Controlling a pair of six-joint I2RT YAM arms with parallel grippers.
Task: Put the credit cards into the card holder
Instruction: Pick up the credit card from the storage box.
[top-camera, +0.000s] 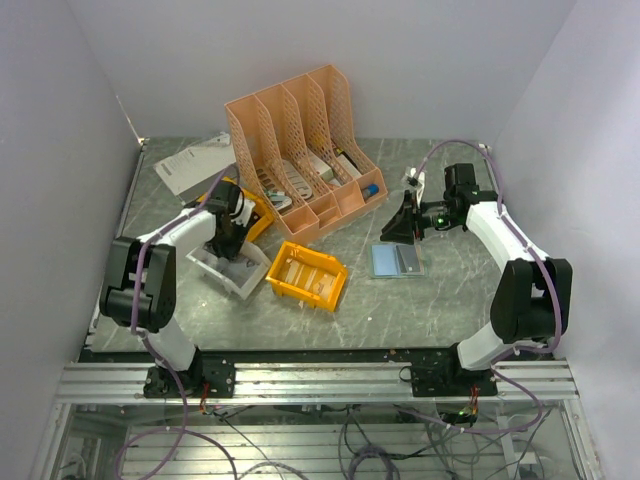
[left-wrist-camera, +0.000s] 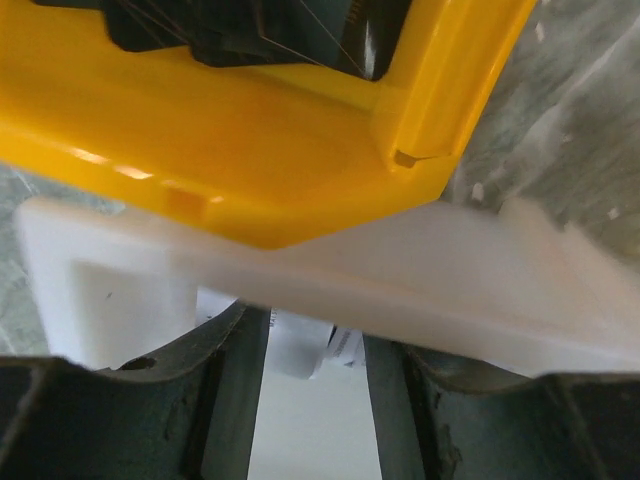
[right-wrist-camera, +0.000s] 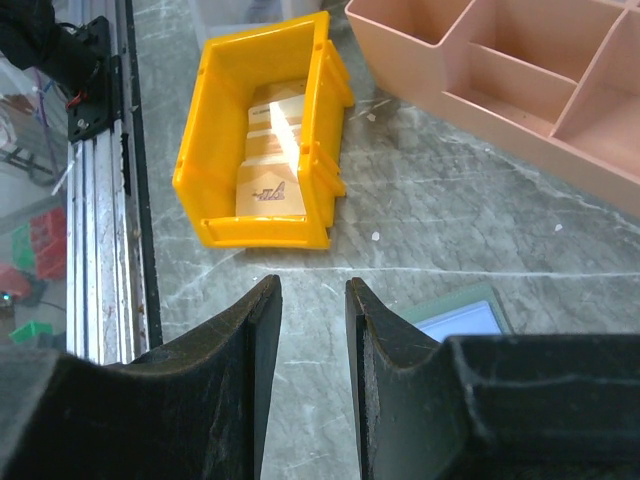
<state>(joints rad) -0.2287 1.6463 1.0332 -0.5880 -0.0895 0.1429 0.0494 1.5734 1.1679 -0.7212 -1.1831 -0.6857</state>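
Observation:
The card holder (top-camera: 398, 260) lies open on the table, light blue inside with a grey-green rim; its corner shows in the right wrist view (right-wrist-camera: 462, 316). Tan-brown credit cards (right-wrist-camera: 272, 165) lie in a yellow bin (top-camera: 308, 276). My right gripper (top-camera: 402, 232) hovers just behind the holder, its jaws a little apart and empty (right-wrist-camera: 312, 292). My left gripper (top-camera: 228, 250) reaches into a white bin (top-camera: 240, 270); its jaws are open (left-wrist-camera: 315, 345), with pale printed cards (left-wrist-camera: 300, 340) lying between the fingers.
A peach file organizer (top-camera: 300, 150) stands at the back centre. A second yellow bin (top-camera: 256, 208) sits behind the left gripper and fills the top of the left wrist view (left-wrist-camera: 250, 150). A sheet of paper (top-camera: 195, 162) lies at the back left.

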